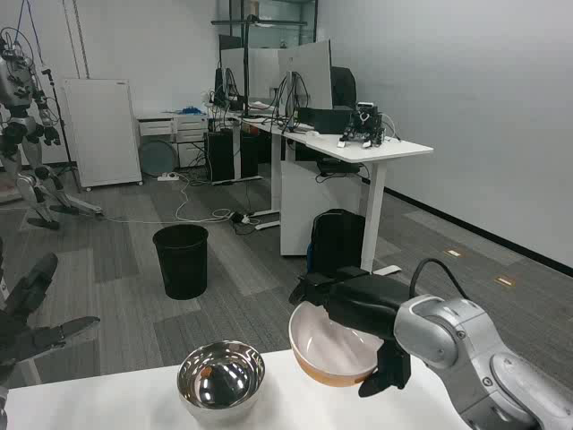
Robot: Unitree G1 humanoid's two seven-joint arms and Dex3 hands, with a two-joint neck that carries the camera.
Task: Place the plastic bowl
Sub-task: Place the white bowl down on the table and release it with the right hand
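Your plastic bowl [333, 348], orange-brown outside and pale inside, sits in the grasp of your right hand [369, 324]. It is tipped so its open mouth faces up and toward the right of the view. The black fingers reach over the bowl's upper right rim, and more of the hand closes against its right wall below, so the hand grips the rim on that side. The bowl is at the far edge of the white table [107, 399]; you cannot tell whether its base touches the tabletop or hangs just above it.

Just to the left of the right hand and its bowl, and a little nearer to you, a shiny metal bowl [221, 377] stands upright on the table, close beside the plastic bowl but apart from it.

Your left hand [31, 322] is well off to the left of all this, beyond the table's edge, its fingers spread apart and holding nothing.

Farther out past the right hand, a black waste bin [181, 260] stands on the grey carpet, a black backpack [338, 242] leans by a white desk [367, 148] loaded with monitors, and another humanoid robot [22, 116] stands at the far left of the room
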